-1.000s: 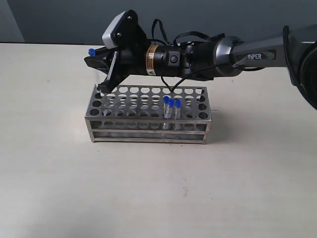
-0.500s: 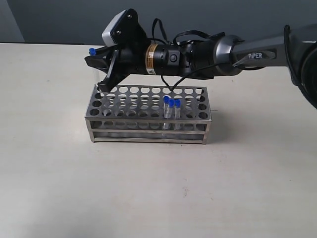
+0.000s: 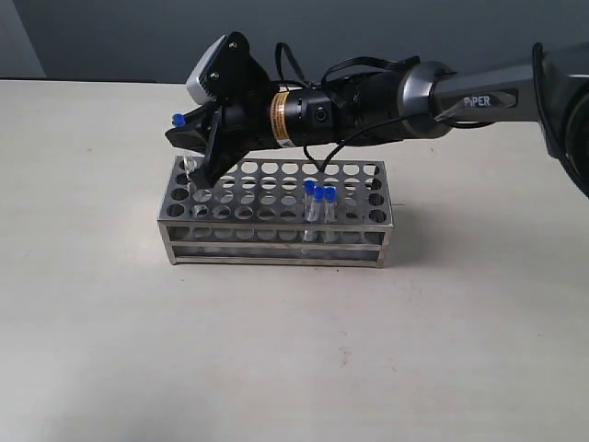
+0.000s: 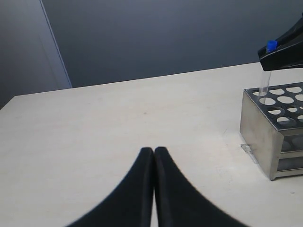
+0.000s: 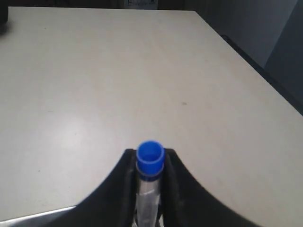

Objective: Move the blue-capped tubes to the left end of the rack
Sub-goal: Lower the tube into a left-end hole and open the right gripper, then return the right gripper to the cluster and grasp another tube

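- Right pincer (image 3: 184, 152) is clamped on one blue-capped tube (image 3: 178, 121), gripping it just under the cap. You will find it left of centre in the upper half of the exterior view, on an arm that comes in from the right edge.
- The held tube stands nearly upright over the left end of the rack (image 3: 267, 230). Its lower end reaches the top plate at the back left corner, but you cannot tell whether it sits inside a hole.
- In the right wrist view, at bottom centre, the cap pokes up between the two dark fingers (image 5: 124, 179).
- Three other tubes (image 3: 318, 207) stand upright close together in holes right of the rack's middle, well apart from the held one.
- Left pincer (image 4: 154, 151) has its tips pressed together on nothing, low over the pale surface (image 4: 118, 113), with the rack at the right edge of that view.
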You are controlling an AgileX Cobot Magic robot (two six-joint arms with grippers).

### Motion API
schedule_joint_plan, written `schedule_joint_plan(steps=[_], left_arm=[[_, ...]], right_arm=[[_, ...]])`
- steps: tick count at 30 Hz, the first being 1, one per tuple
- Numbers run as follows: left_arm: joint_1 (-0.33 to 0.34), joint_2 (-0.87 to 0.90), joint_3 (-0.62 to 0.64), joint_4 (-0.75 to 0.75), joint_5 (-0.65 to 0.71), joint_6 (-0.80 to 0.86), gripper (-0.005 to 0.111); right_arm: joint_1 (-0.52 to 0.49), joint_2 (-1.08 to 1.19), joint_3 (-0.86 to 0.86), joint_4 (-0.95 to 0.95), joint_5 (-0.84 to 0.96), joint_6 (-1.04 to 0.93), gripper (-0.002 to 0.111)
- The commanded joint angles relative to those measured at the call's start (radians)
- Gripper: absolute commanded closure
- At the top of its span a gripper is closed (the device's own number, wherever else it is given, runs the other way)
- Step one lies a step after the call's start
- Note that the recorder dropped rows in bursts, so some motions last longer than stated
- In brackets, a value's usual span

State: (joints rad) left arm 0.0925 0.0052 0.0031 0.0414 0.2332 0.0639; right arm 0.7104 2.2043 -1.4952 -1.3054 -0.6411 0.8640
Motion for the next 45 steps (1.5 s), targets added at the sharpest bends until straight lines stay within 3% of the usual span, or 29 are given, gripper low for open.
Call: schedule_joint_plan(steps=[1,4,6,11,18,26,32,45], left_arm=[[-0.005,-0.005,-0.003,0.002,-0.001,0.0,0.106],[-0.005,-0.005,-0.003,0.002,-0.001,0.0,0.106],[-0.005,-0.005,-0.003,0.002,-0.001,0.0,0.106],[-0.005,-0.005,-0.003,0.002,-0.001,0.0,0.106],[-0.005,-0.005,-0.003,0.002,-0.001,0.0,0.106],[-0.005,-0.005,-0.003,0.002,-0.001,0.0,0.106],[-0.005,-0.005,-0.003,0.002,-0.001,0.0,0.106],[-0.005,-0.005,-0.003,0.002,-0.001,0.0,0.106]], right_arm=[[-0.002,0.01,0.004,-0.019,0.019,0.007,0.091],[-0.002,0.021,0.004,-0.019,0.034,0.012,0.07],[-0.002,0.022,0.004,-0.019,0.036,0.022,0.063],[-0.002,-0.005,0.004,0.012,0.067,0.027,0.064],[-0.022,-0.231,0.033,0.003,0.435,0.183,0.064],[-0.204,-0.567,0.441,0.014,0.293,0.185,0.064],[-0.239,-0.689,0.749,0.017,0.173,0.183,0.064],[-0.237,-0.55,0.801,0.067,0.117,0.097,0.064]])
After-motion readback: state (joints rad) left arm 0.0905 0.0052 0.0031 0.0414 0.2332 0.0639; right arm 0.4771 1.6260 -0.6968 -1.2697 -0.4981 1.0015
